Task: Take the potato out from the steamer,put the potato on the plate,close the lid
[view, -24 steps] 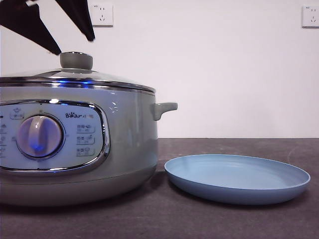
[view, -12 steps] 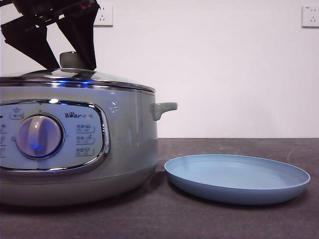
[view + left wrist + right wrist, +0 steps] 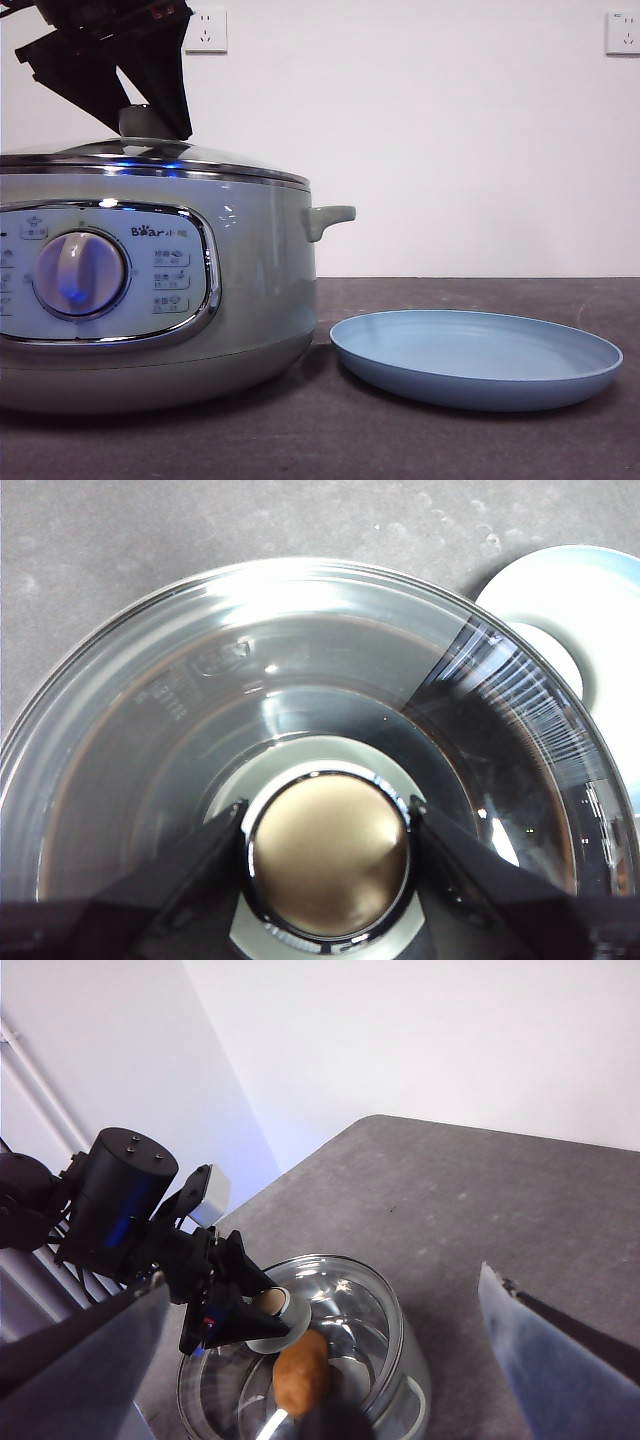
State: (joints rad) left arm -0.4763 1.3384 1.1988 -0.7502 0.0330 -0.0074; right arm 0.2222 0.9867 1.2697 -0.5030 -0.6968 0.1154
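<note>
Left pincer [image 3: 328, 852] straddled the knob of the lid [image 3: 250, 710], its 2 jaws at the knob's sides; the lid sat on the steamer [image 3: 250, 280], the potato [image 3: 301, 1377] inside. Right pincer [image 3: 330, 1360] waited, jaws wide. A lopsided lift might let the smooth knob slip.

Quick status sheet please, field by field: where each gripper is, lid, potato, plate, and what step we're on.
left gripper: down at the lid's knob, one jaw on each side, close against it
right gripper: open, held high above the table, holding nothing
lid: seated on the steamer, not lifted
potato: inside the steamer, seen through the glass
plate: on the table beside the steamer, nothing on it
step: lid removal about to begin; potato not yet taken out
</note>
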